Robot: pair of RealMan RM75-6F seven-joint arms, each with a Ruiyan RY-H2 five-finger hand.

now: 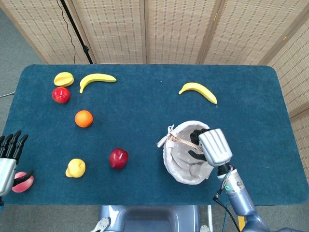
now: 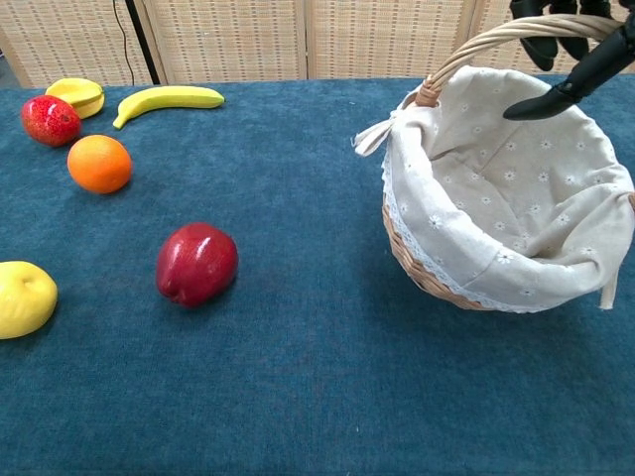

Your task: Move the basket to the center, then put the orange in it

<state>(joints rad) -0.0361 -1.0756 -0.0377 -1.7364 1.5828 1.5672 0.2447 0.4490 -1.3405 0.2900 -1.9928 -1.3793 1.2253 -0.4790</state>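
Right hand [image 1: 214, 147]: fingers curled around the handle of the basket [image 1: 181, 159], which hangs tilted, right of table centre. Left hand [image 1: 9, 154]: fingers spread, holding nothing, at the table's left edge. Orange [image 1: 84, 118]: on the cloth, well apart, far left. Risk: tilted basket may swing or slip from the grip; setting it down short of centre.

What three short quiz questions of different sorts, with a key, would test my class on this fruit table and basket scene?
1. True or false: the orange already lies inside the basket.
2. Which hand grips the basket handle? A) left hand B) right hand
3. Fill in: the fruit nearest the basket is the dark red ____.

Key
1. False; the orange sits on the table, far left of the basket.
2. B
3. apple
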